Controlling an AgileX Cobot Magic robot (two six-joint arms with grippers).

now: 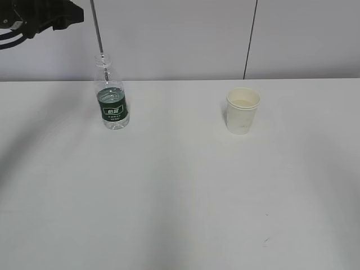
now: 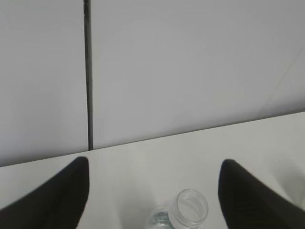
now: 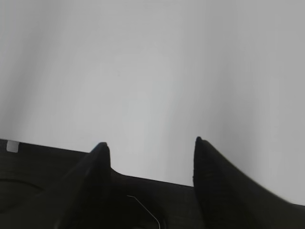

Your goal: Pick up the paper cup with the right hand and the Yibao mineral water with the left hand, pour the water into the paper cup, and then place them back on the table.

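The Yibao mineral water (image 1: 112, 100), a clear uncapped bottle with a dark green label, stands upright on the left of the white table (image 1: 180, 191). The off-white paper cup (image 1: 243, 110) stands upright to its right, well apart. Part of the black left hand (image 1: 39, 19) hangs in the top left corner, above and left of the bottle. In the left wrist view my left gripper (image 2: 155, 162) is open, with the bottle's mouth (image 2: 191, 209) below, between the fingers and untouched. My right gripper (image 3: 150, 141) is open and empty over a dark surface; neither the cup nor the bottle shows in that view.
A pale wall with dark vertical seams (image 1: 250, 39) rises right behind the table's far edge. Small dark scuff marks (image 1: 266, 214) lie on the tabletop near the front right. The cup shows faintly at the right edge of the left wrist view (image 2: 288, 174).
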